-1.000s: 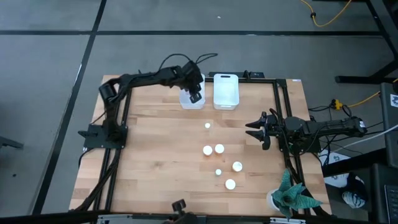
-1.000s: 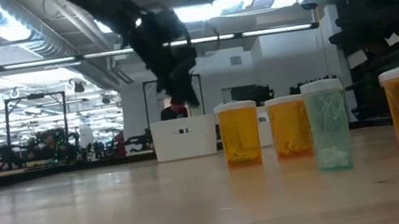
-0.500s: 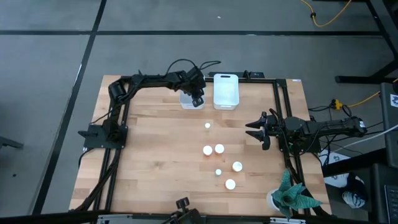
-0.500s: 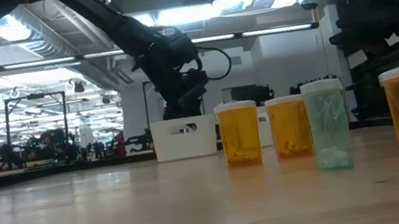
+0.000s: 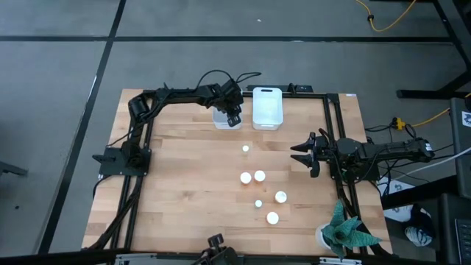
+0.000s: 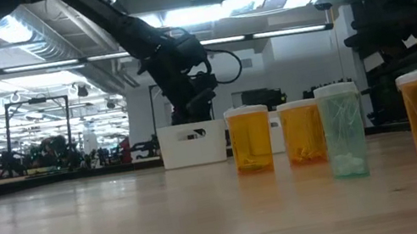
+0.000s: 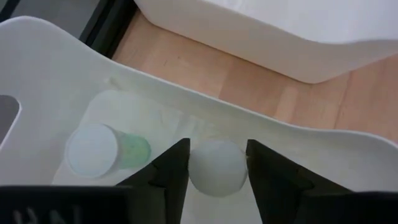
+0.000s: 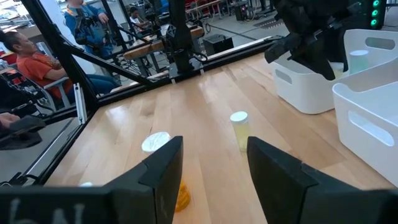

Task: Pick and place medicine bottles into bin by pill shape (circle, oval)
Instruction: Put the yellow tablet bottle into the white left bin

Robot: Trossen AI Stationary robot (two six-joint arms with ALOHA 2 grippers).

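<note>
A: Left gripper [image 7: 217,163] inside the left bin [image 7: 56,74]; white-capped bottle [image 7: 216,167] between its fingers [image 7: 171,168], grip or release unclear; green bottle [image 7: 106,149] lying beside.

B: Right gripper [image 8: 208,162] released, over table [image 8: 205,93]; pale bottle [image 8: 239,129] ahead; second bin [image 8: 373,118] beside.

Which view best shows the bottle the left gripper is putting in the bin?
The left wrist view: the white-capped bottle sits between the left gripper fingers inside the left bin. In the high and low views the arm hides it; the right wrist view shows it only from afar.
</note>
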